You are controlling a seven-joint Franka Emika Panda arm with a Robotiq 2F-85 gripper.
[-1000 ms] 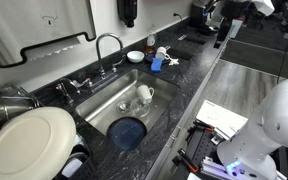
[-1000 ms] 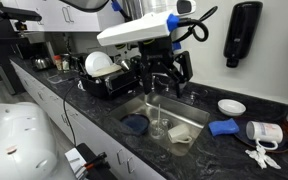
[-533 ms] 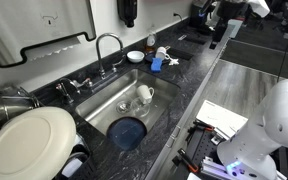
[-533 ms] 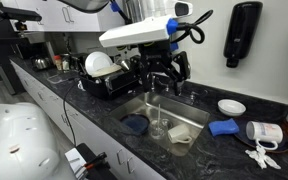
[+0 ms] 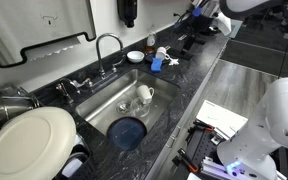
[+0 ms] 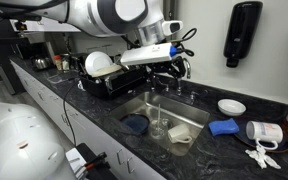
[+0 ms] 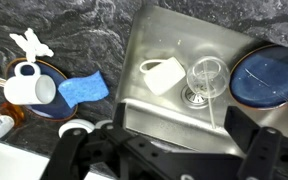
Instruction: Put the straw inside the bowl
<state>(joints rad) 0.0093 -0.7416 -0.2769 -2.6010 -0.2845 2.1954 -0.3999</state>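
The jaws hang wide open and empty. The thin straw [image 7: 213, 112] might slip free and miss the bowl [image 7: 274, 75].

- We see the plate in the sink [image 7: 271, 75] as a deep blue, and it is the same in an exterior view [image 5: 129, 131].
- The mug [image 7: 164, 75] is plain white.
- The glass [image 7: 206, 77] is clear and colourless.
- The sink [image 7: 174, 30] is silver-grey steel.
- We find the countertop [image 7: 84, 30] dark grey to black, mottled with pale veins and specks.
- The sponge [image 7: 82, 89] is bright blue.
- The large plate [image 5: 29, 140] is creamy white, and the small bowl [image 5: 135, 56] is white.
- The wall dispenser [image 6: 242, 33] is black.
- The gripper [image 7: 164, 145] is black.
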